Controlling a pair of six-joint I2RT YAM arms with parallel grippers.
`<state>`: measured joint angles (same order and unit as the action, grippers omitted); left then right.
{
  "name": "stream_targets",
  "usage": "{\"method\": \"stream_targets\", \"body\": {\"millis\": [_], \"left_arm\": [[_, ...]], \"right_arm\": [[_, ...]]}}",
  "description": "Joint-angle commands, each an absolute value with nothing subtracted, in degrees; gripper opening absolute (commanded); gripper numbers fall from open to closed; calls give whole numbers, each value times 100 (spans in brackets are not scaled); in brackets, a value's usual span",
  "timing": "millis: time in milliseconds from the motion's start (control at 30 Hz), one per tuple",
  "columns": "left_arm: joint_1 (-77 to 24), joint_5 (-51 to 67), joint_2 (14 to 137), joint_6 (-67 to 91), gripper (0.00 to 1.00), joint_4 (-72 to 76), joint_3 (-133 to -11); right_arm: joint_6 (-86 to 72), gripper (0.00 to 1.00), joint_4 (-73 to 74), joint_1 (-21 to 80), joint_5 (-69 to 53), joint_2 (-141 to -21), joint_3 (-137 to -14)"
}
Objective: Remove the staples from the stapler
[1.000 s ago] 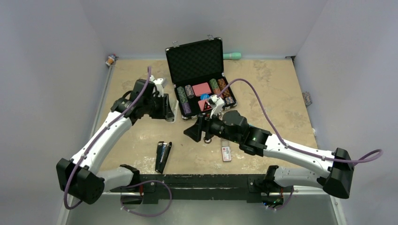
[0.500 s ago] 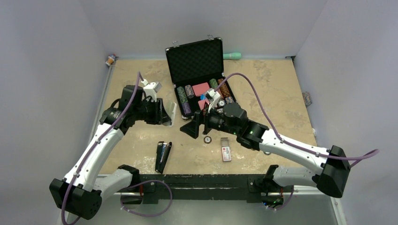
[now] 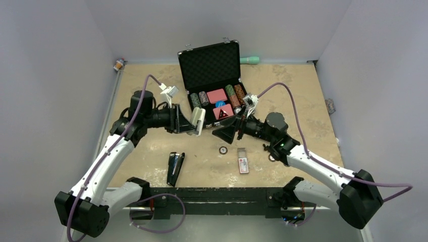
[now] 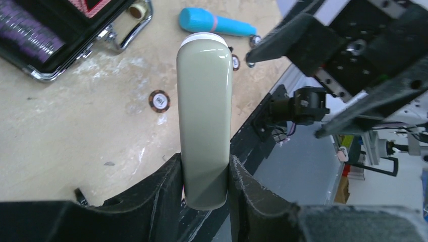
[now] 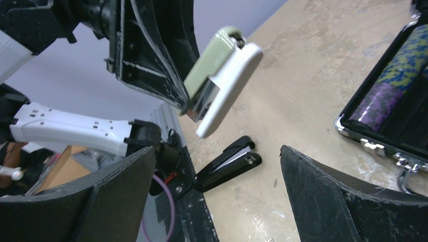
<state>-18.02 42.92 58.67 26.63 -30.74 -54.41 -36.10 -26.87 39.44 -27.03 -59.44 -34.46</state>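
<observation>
Over the middle of the table, just in front of the open black foam-lined poker case (image 3: 210, 64), your left gripper (image 3: 194, 122) is clamped on the back end of the sage-green and white plastic stapler (image 3: 199, 121). The stapler is held up off the tan tabletop (image 3: 303, 91), nose pointing toward your other arm. From the right wrist view you can see a bit of metal between the green top and the white base. Your right gripper (image 3: 228, 132) has its jaws spread wide with nothing between them. It sits just beside the stapler's nose, facing it and not touching it. So that's two staplers total: the green one in the air, and one slim black stapler (image 3: 175, 169) lying flat near the front edge, well apart from both grippers. There's one small red and white box (image 3: 243, 164) on the table near the right arm, and one loose round poker chip (image 3: 222, 149) between it and the case. The left wrist view picks up a couple more small round bits, too tiny to call. One teal cylinder (image 3: 249, 60) lies behind the case. Inside the case you've got several stacks of chips and two red card decks (image 3: 217, 95).
</observation>
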Motion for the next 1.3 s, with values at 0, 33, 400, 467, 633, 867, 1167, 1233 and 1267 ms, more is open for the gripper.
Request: {"method": "stream_targets", "body": {"millis": [0,33,400,467,633,867,1167,1233,1267], "left_arm": [[-1773,5139,5609,3106,0,-2001,-5258],[-1775,5270,5588,3250,0,-1775,-5180],[-1775,5761,5632,4332,0,-300,-4763],[-1784,5795,5610,4500,0,-103,-4666],[-1791,5969,5599,4978,0,893,-4334],[-1810,6121,5469,5403,0,1521,-4103],[-1835,6120,5287,5709,0,1991,-3925],[-1837,6111,5276,5768,0,2080,-3904],[-1844,6102,5274,5778,0,2098,-3895]], "right_arm": [[-3923,99,-3915,3771,-3578,-6122,-3143],[-3981,99,-4119,3763,-3668,-6169,-3077],[-4228,99,-5321,3767,-4454,-6743,-3035],[-4225,99,-5383,3770,-4508,-6845,-3119],[-4270,97,-5501,3772,-4623,-7109,-3402],[-4309,94,-5621,3771,-4712,-7263,-3732],[-4688,86,-5951,3771,-4744,-7583,-4064],[-4719,82,-5993,3799,-4746,-7632,-4112],[-4715,81,-5992,3805,-4742,-7641,-4132]]}}
